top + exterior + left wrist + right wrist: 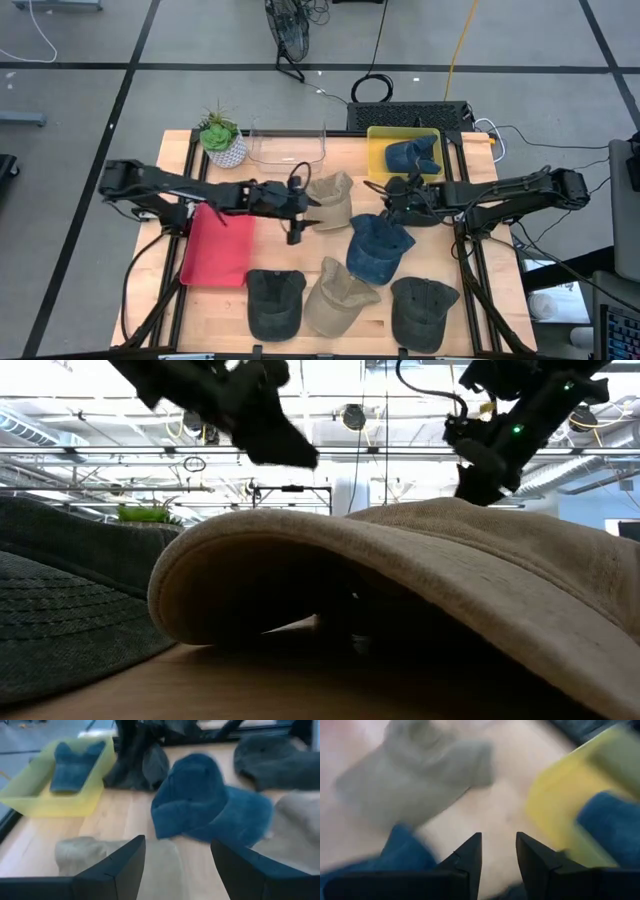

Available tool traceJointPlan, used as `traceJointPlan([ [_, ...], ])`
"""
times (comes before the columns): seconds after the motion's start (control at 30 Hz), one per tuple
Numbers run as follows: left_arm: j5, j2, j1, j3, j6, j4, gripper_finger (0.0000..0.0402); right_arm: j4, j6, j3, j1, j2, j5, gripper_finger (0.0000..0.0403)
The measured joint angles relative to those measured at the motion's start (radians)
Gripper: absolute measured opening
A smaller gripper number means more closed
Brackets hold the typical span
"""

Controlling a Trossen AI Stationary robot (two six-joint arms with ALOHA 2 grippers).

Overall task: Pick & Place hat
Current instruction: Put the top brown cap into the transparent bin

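Sorting hats on a wooden table [285, 300], with one blue hat [411, 155] already lying in the yellow bin [377, 140] and six more still out on the tabletop.

Judging by that count, the job looks barely begun: a tan hat [331, 198], a second blue hat [378, 247], two dark hats and another tan one along the front edge, and a grey hat under the right arm remain. The left gripper [304, 212] hovers just beside the tan hat, fingers [120, 865] spread wide and empty. The right gripper [390, 196] hangs near the bin above the second blue hat, its fingers [468, 856] parted a little, holding nothing.
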Motion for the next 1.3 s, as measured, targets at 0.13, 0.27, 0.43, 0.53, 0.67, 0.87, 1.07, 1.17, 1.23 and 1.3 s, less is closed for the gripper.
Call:
traceJointPlan([
  [0.13,0.004,0.103,0.035,-0.001,-0.017,0.075,0.0239,0.168,-0.025,-0.058,0.001,0.000,0.131,0.0100],
  [0.27,0.009,0.157,0.092,0.000,-0.063,0.131,0.0239,0.353,-0.068,-0.151,0.001,-0.001,0.156,0.0100],
  [0.43,0.093,0.195,0.153,0.000,-0.030,0.130,0.0239,0.524,-0.121,-0.231,0.001,-0.005,0.155,0.0100],
  [0.53,0.187,0.202,0.200,0.014,0.040,0.103,0.0239,0.577,-0.151,-0.251,0.001,-0.005,0.154,0.0100],
  [0.67,0.297,0.201,0.252,0.091,0.035,-0.025,0.0239,0.616,-0.171,-0.252,0.001,-0.005,0.126,0.0100],
  [0.87,0.184,0.228,0.223,0.104,0.048,-0.052,0.0239,0.623,-0.173,-0.252,0.004,-0.005,0.126,0.0100],
  [1.07,0.185,0.265,0.252,0.104,0.016,-0.050,0.0238,0.622,-0.173,-0.252,0.006,-0.005,0.123,0.0100],
  [1.17,0.221,0.301,0.263,0.106,0.015,-0.023,0.0224,0.621,-0.173,-0.252,0.006,-0.005,0.101,0.0100],
  [1.23,0.252,0.333,0.266,0.107,0.011,0.011,0.0203,0.616,-0.174,-0.252,0.006,-0.005,0.093,0.0100],
  [1.3,0.260,0.353,0.267,0.105,-0.001,0.011,0.0177,0.612,-0.177,-0.252,0.007,-0.005,0.091,0.0100],
])
